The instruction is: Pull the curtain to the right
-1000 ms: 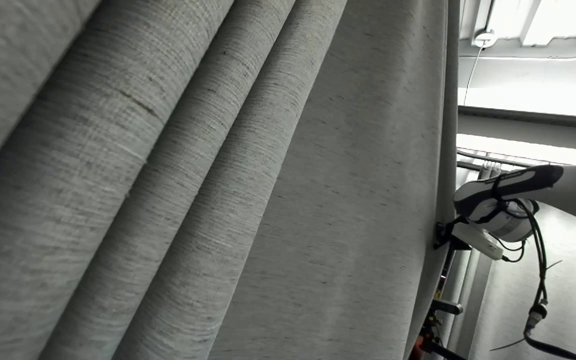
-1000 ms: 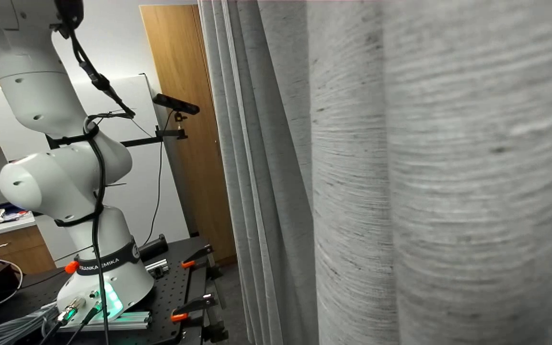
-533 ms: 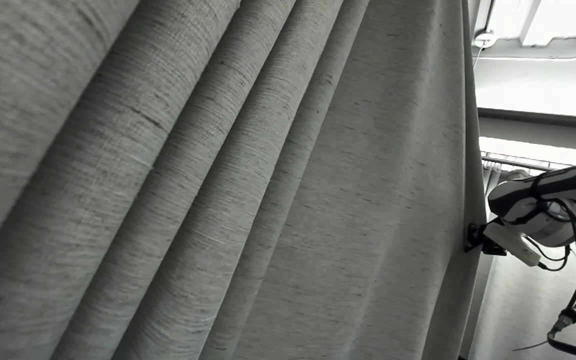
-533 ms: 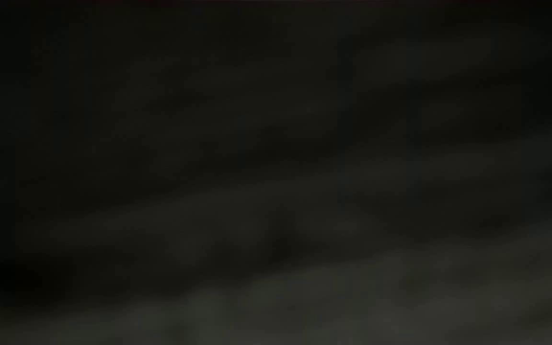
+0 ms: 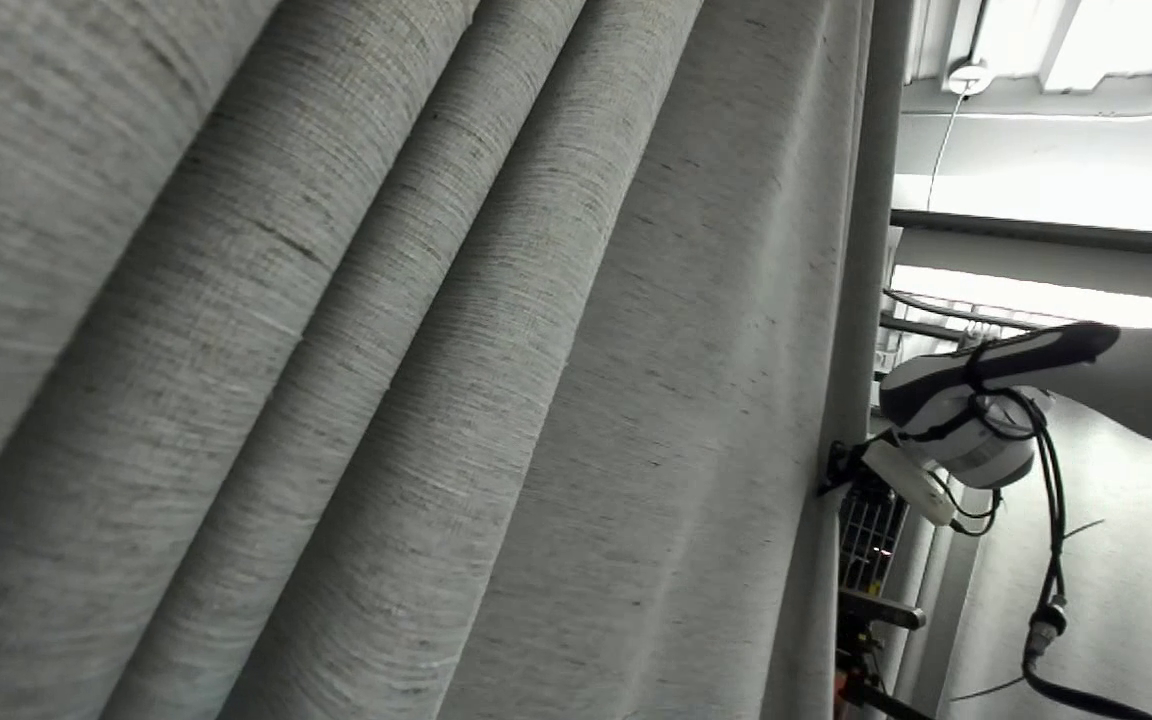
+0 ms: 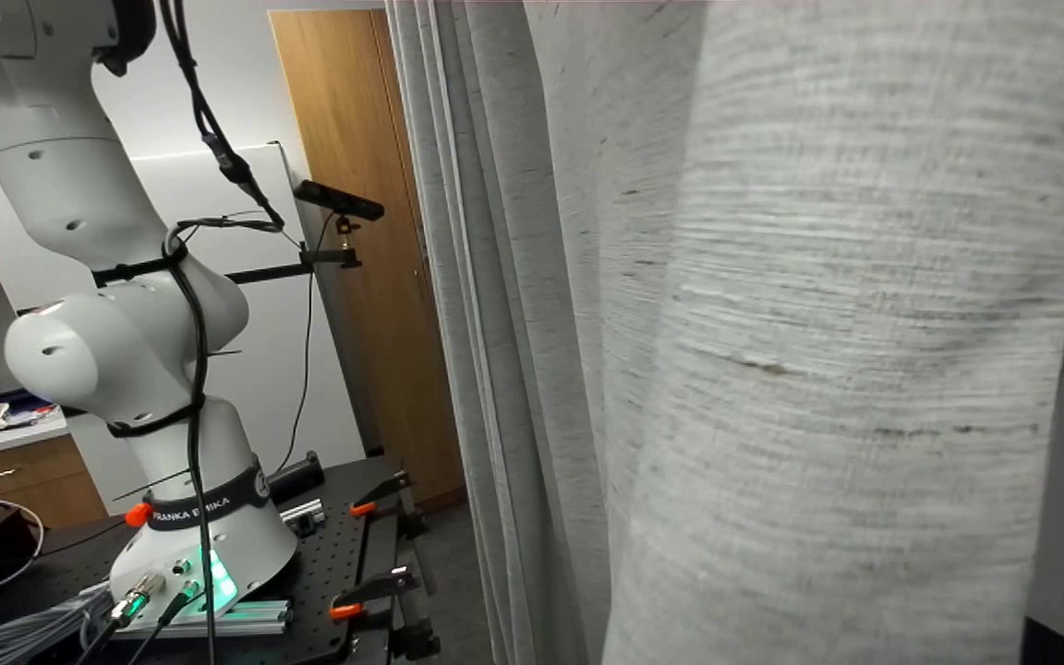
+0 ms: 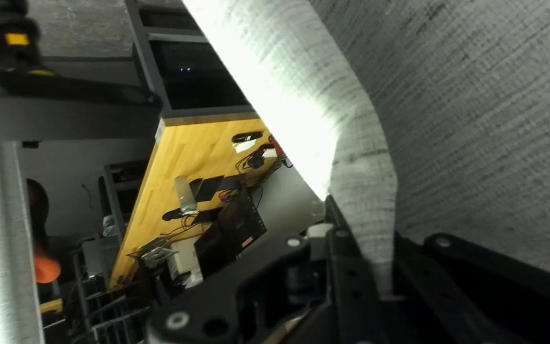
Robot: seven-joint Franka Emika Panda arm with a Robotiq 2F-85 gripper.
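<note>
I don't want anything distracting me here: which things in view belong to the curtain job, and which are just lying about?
Part of the job:
curtain
claw, shut on the curtain's fabric

Just about the room:
desk
camera
clamps
drawer
</note>
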